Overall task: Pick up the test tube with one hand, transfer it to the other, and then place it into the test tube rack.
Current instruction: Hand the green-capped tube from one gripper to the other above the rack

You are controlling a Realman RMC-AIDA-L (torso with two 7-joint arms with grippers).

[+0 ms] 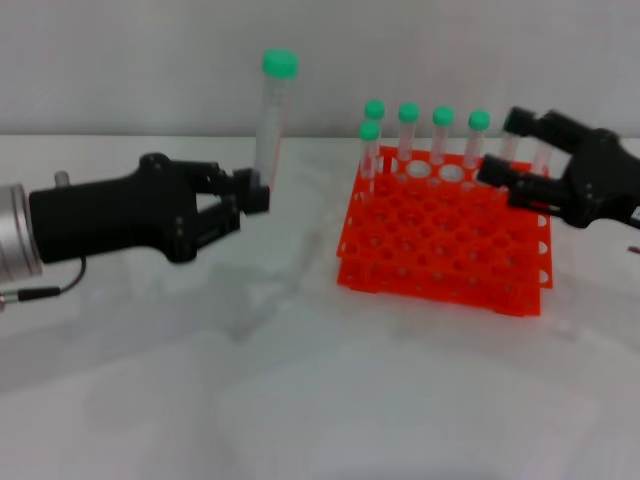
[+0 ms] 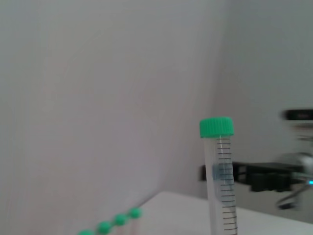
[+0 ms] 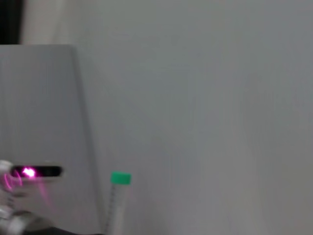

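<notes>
Bare white table is filling the near part of the head view, and just beyond it the left claw is reaching in from the robot's left, its black fingers closed on the lower end of the test tube. That tube is being held upright and clear of the table, green cap on top, well to the left of the orange rack. From the left wrist view the same tube is standing tall and straight, with the other arm's dark claw showing faintly behind it.

Over at the rack, the right claw is hovering above the back right corner, its fingers spread apart and gripping nothing. It is sitting close to the row of green-capped tubes already standing in the back holes. From its wrist view the held tube is appearing far off.

Judging by this, the pick-up is finished and the handover is the step in hand, not yet made. Next, the two claws are going to need to meet between their present places, the right one coming away from the rack without knocking the standing tubes. It should be closing on the free upper part of the tube, below the cap, before the left one lets go.
</notes>
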